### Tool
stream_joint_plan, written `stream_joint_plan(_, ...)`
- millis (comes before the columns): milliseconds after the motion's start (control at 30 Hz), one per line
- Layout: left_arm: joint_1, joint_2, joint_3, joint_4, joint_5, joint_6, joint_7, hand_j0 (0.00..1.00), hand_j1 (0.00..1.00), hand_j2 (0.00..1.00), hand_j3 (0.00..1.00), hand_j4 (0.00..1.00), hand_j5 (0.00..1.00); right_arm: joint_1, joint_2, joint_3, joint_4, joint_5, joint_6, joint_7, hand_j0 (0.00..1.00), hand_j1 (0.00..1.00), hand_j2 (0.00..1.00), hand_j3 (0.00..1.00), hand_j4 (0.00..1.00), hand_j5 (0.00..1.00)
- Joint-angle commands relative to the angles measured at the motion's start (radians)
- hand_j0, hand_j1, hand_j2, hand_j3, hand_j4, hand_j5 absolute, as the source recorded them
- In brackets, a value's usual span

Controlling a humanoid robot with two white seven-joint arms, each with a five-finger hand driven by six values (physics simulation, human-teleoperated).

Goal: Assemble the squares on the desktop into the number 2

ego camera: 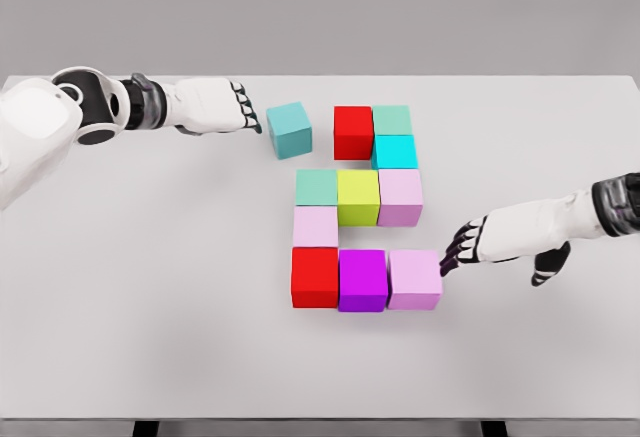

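The left hand [212,107] reaches in with fingers extended and holding nothing, their tips just beside a loose teal cube [289,129] that sits askew, short of the red cube [353,132] at the top row's left end. Across the white desktop [150,287], the right hand [480,242] has its dark fingertips [452,257] loosely spread at the right face of the bottom row's lilac cube [415,279]; contact cannot be confirmed.

The figure is nearly formed: ten cubes sit packed in a 2, with only the top-left place unfilled. The risk, as judged, lies in pushing: a skewed shove on the teal cube could rotate it further or ram the red cube and knock the top row out of line, while pressure from the right hand could slide the bottom row leftward.
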Motion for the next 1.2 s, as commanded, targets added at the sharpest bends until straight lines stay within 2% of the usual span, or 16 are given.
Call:
stream_joint_plan(0,0.0,-0.001,0.002,0.012,0.003,0.001,0.0,0.87,0.87,0.87,0.87,0.87,0.87,0.0,0.006,-0.001,-0.001,-0.002,0.002,0.0,1.0,1.0,1.0,1.0,1.0,1.0)
stream_joint_plan(300,-0.02,-0.031,0.003,0.071,0.0,0.001,0.0,0.89,0.89,0.89,0.89,0.89,0.89,0.0,-0.008,-0.004,0.008,-0.004,0.002,0.0,1.0,1.0,1.0,1.0,1.0,1.0)
stream_joint_plan(400,-0.021,-0.037,0.003,0.071,0.0,0.001,0.0,0.89,0.89,0.89,0.89,0.89,0.89,0.0,-0.032,-0.015,0.05,-0.006,0.002,0.0,1.0,1.0,1.0,1.0,1.0,1.0)
stream_joint_plan(467,-0.021,-0.047,0.003,0.071,0.0,0.001,0.0,0.89,0.89,0.89,0.89,0.89,0.89,0.0,-0.092,-0.146,0.057,-0.015,0.002,0.0,1.0,1.0,1.0,1.0,1.0,1.0)
stream_joint_plan(500,-0.021,-0.047,0.003,0.071,0.0,0.001,0.0,0.89,0.89,0.89,0.89,0.89,0.89,0.002,-0.14,-0.238,0.09,-0.033,0.002,0.0,1.0,1.0,1.0,1.0,1.0,1.0)
stream_joint_plan(533,-0.021,-0.047,0.003,0.071,0.0,0.001,0.0,0.89,0.89,0.89,0.89,0.89,0.89,0.003,-0.163,-0.324,0.123,-0.096,0.002,0.0,1.0,1.0,1.0,1.0,1.0,1.0)
stream_joint_plan(567,-0.021,-0.05,0.003,0.071,0.0,0.001,0.0,0.89,0.89,0.89,0.89,0.89,0.89,0.005,-0.174,-0.398,0.187,-0.189,0.002,0.0,1.0,1.0,1.0,1.0,1.0,1.0)
stream_joint_plan(600,-0.023,-0.05,0.003,0.071,0.0,0.001,0.0,0.89,0.89,0.89,0.89,0.89,0.89,0.009,-0.174,-0.435,0.229,-0.234,0.002,0.0,1.0,1.0,1.0,1.0,1.0,1.0)
stream_joint_plan(633,-0.023,-0.05,0.005,0.071,0.0,0.001,0.0,0.89,0.89,0.89,0.89,0.89,0.89,0.07,-0.163,-0.528,0.324,-0.358,0.002,0.0,1.0,1.0,1.0,1.0,1.0,1.0)
stream_joint_plan(733,-0.023,-0.05,0.005,0.071,0.0,0.001,0.0,0.89,0.89,0.89,0.89,0.89,0.89,0.245,-0.108,-0.651,0.436,-0.561,0.002,0.0,1.0,1.0,1.0,1.0,1.0,1.0)
stream_joint_plan(800,-0.023,-0.053,0.005,0.071,0.002,0.001,0.0,0.89,0.89,0.89,0.89,0.89,0.89,0.423,-0.011,-0.743,0.453,-0.68,0.002,0.0,1.0,1.0,1.0,1.0,1.0,1.0)
stream_joint_plan(867,-0.023,-0.059,0.005,0.071,0.002,0.001,0.0,0.89,0.89,0.89,0.89,0.89,0.89,0.59,0.062,-0.916,0.441,-0.688,0.002,0.0,1.0,1.0,1.0,1.0,1.0,1.0)
stream_joint_plan(900,-0.023,-0.059,0.005,0.071,0.002,0.001,0.0,0.89,0.89,0.89,0.89,0.89,0.89,0.693,0.139,-1.048,0.429,-0.676,0.002,0.0,1.0,1.0,1.0,1.0,1.0,1.0)
stream_joint_plan(967,-0.026,-0.064,0.005,0.071,0.002,0.001,0.0,0.89,0.89,0.89,0.89,0.89,0.89,0.828,0.219,-1.228,0.403,-0.667,0.002,0.0,1.0,1.0,1.0,1.0,1.0,1.0)
stream_joint_plan(1000,-0.029,-0.067,0.005,0.074,0.0,0.001,0.0,0.89,0.89,0.89,0.89,0.89,0.89,0.853,0.219,-1.277,0.387,-0.664,0.002,0.0,1.0,1.0,1.0,1.0,1.0,1.0)
stream_joint_plan(1167,-0.031,-0.071,0.005,0.077,0.0,0.001,0.0,0.89,0.89,0.89,0.89,0.89,0.89,0.856,0.236,-1.286,0.404,-0.665,0.002,0.0,1.0,1.0,1.0,1.0,1.0,1.0)
